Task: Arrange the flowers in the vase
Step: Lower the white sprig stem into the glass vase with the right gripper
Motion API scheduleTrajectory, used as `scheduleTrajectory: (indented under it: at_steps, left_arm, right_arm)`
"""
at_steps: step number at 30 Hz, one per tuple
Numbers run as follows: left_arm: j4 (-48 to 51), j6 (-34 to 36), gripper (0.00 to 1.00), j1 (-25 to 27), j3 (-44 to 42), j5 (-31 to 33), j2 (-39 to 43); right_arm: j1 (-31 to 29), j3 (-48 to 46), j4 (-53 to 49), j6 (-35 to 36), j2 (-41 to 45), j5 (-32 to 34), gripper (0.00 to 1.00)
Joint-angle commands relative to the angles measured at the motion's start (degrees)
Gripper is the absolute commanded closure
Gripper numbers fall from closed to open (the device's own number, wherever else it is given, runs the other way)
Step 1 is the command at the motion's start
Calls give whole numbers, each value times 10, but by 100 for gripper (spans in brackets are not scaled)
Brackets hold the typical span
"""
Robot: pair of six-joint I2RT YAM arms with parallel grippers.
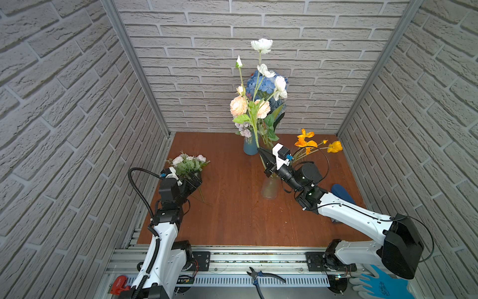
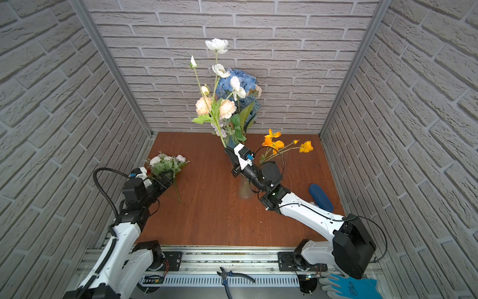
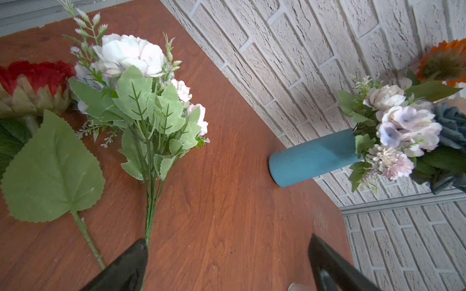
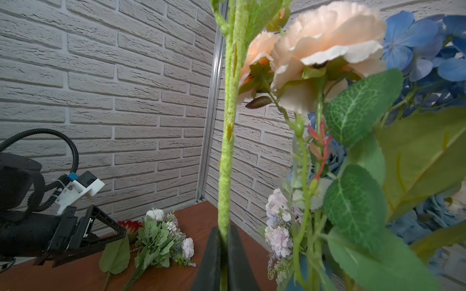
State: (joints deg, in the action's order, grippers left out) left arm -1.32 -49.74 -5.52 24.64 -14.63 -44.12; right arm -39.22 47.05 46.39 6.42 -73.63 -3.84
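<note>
- Your right gripper [image 4: 223,234] was pressed together low on the fuzzy green stem of the tall white-flowered spray [image 4: 228,126], pinching it.
- The stem's long axis ran near upright. Its blooms stood high against the brick wall.
- The clear glass vase [image 1: 269,189] stood below that gripper, toward the arm's own side and half hidden by the wrist. You could not tell whether the stem's foot was inside its mouth.
- The blue vase [image 1: 250,148] stood just behind the gripper, already crowded with the blue hydrangea [image 1: 258,82] and paler blooms.
- Your left gripper [image 3: 227,240] was spread wide and empty, well above the worktop [image 1: 232,207].
- One of its fingers was above the stem of the white-and-lilac bunch [image 3: 141,100]. That bunch lay flat, heads pointing away from the arm.
- Judgement: the next move turned on holding the spray plumb over the clear vase's mouth and lowering along the stem. The right arm was the nearer one.
</note>
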Motion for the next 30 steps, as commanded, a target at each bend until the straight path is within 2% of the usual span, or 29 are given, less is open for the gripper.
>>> scheduleTrajectory:
  at_steps: [1,15,18,23,25,30]
  left_arm:
    - [-31,10,2,-2,-6,-13,10]
    - [-31,4,2,5,1,-14,20]
    - [-28,3,2,8,1,-12,24]
    - [-10,6,2,9,4,-4,40]
    - [0,7,2,8,7,2,47]
    - [22,12,2,8,20,20,59]
  right_arm:
    - [6,-22,70,-1,21,13,94]
    - [11,-107,48,-19,62,35,94]
    - [11,-131,43,-25,59,34,88]
    - [11,-179,97,-39,51,63,84]
    - [11,-185,93,-42,51,64,83]
    - [11,-193,70,-39,64,53,73]
